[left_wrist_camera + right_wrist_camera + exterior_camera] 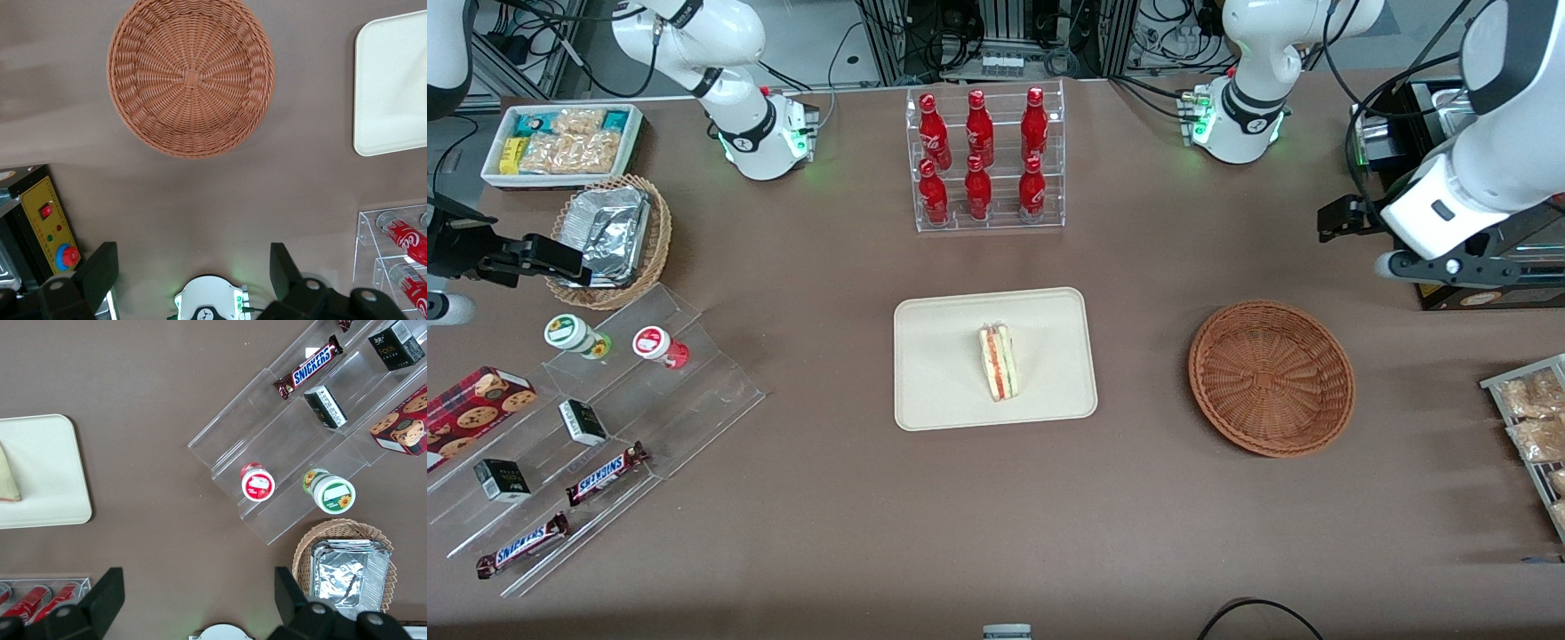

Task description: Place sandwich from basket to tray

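Glossy white rounded arm shells with black joint rings; the white base shows green lights and black cables at the upper right of the front view. The gripper [193, 273] has a black body, dark wedge-shaped fingers [100, 270] and round grey screws

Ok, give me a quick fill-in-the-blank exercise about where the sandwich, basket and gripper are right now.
1. The sandwich lies on the ____.
2. The basket holds ____.
3. The gripper is high above the table near the working arm's base, its fingers ____.
4. The rack farther from the front camera than the tray holds ____ red bottles.

Missing words: tray; nothing; open; six
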Controlling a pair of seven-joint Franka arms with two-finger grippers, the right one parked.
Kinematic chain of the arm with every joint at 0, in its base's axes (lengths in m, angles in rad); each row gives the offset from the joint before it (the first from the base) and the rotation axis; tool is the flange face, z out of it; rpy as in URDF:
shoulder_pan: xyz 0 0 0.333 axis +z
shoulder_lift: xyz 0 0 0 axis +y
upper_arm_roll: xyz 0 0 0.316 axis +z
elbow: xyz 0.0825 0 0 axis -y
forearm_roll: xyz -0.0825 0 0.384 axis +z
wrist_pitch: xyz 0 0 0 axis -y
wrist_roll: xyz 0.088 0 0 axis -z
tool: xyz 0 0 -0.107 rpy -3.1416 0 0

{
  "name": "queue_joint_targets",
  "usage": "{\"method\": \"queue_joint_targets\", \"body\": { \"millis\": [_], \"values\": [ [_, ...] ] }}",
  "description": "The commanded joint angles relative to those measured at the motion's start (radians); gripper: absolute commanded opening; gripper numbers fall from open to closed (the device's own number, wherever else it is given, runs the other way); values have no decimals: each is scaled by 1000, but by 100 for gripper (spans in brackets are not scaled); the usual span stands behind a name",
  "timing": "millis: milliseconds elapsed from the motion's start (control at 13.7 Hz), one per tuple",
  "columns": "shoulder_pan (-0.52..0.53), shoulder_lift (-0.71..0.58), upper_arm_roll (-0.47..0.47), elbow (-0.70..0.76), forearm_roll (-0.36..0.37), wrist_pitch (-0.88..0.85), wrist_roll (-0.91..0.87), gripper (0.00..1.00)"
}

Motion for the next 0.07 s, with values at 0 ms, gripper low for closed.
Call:
{"method": "queue_joint_targets", "body": {
  "millis": [0],
  "values": [
    [9,-9,14,37,-2,-57,15,100]
  ]
}}
